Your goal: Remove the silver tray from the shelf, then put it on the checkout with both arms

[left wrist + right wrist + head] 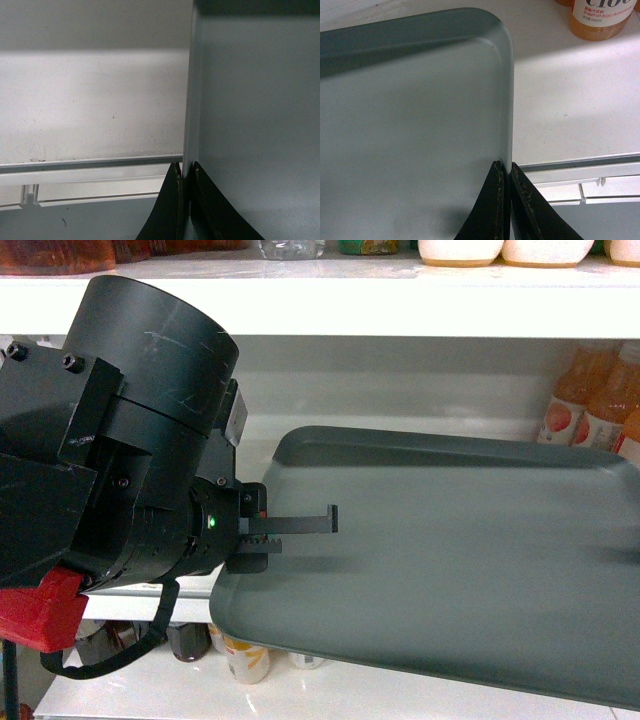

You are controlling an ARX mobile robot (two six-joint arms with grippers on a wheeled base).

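Observation:
The silver tray (450,570) is a grey-green rectangle lying over the white shelf (570,100), its near side sticking out past the shelf's front edge. My left gripper (290,528) is shut on the tray's left rim; in the left wrist view the gripper (186,170) pinches the thin rim of the tray (250,125) over the shelf (90,100). My right gripper (508,170) is shut on the right rim of the tray (420,125), near its far rounded corner. The right gripper is outside the head view. The checkout is out of view.
Orange drink bottles (590,400) stand on the shelf just right of the tray's far corner, one bottle (600,20) close to the rim. An upper shelf board (400,308) with goods hangs above. More bottles (245,655) stand on the lower shelf under the tray.

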